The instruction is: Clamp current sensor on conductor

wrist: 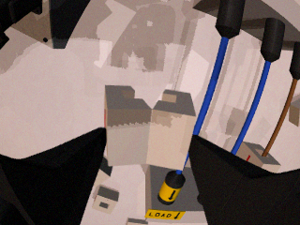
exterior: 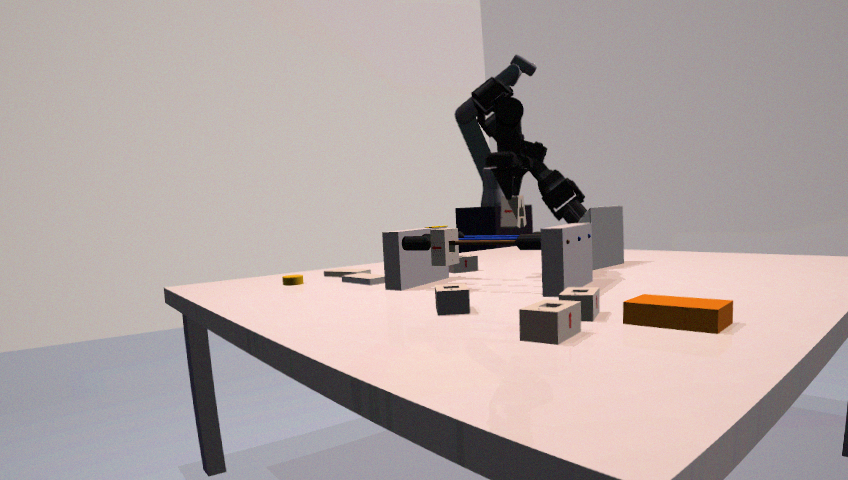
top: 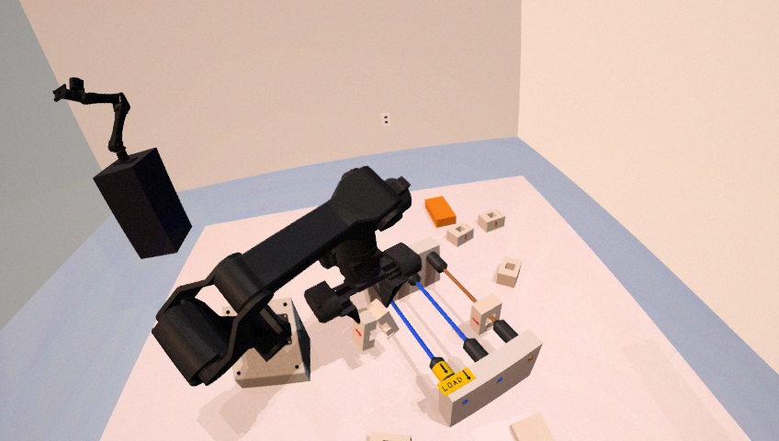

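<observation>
The open sensor [top: 365, 332] [exterior: 508, 216] [wrist: 128, 136] is pale, with a red arrow on one side whose direction is too small to tell. Its two halves meet in a V with the jaws apart. My gripper [top: 372, 310] [exterior: 511, 197] [wrist: 148, 138] is shut on it and holds it off the table, beside the LOAD conductor and not around it. The LOAD conductor [top: 411, 329] [wrist: 212, 91] is the blue cable nearest the sensor. The yellow LOAD marker [top: 457, 381] [exterior: 436, 226] [wrist: 165, 215] is at its near end in the top view.
A second blue cable [top: 441, 311] [wrist: 255, 105] and a brown one [top: 458, 285] [wrist: 282, 114] run alongside. A closed sensor [top: 485, 312] [exterior: 439, 248] sits round the brown one. The end block [top: 483, 390] [exterior: 404, 264] carries the cables. An orange block [top: 440, 211] [exterior: 672, 314] lies farther off.
</observation>
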Robot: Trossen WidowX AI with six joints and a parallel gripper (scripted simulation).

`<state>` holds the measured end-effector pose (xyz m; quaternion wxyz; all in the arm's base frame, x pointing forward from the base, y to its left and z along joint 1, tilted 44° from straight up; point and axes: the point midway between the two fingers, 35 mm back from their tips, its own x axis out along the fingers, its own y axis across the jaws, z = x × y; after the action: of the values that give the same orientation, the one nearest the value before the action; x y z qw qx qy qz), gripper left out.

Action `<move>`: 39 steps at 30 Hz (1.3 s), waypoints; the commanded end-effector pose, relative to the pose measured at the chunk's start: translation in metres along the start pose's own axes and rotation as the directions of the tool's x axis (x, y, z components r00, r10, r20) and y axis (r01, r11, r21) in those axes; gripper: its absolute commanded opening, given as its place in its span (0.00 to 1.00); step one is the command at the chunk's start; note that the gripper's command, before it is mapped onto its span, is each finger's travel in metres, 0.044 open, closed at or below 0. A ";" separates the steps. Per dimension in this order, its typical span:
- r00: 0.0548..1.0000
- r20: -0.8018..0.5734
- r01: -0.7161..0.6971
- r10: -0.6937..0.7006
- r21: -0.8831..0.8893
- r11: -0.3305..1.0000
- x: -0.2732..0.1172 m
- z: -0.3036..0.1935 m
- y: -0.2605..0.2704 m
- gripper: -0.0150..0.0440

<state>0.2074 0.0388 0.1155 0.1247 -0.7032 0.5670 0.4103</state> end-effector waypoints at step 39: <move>1.000 0.003 0.012 -0.012 0.138 0.990 0.037 -0.013 -0.067 0.25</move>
<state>0.2758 0.0317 0.0819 0.1813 -0.6947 0.5895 0.3700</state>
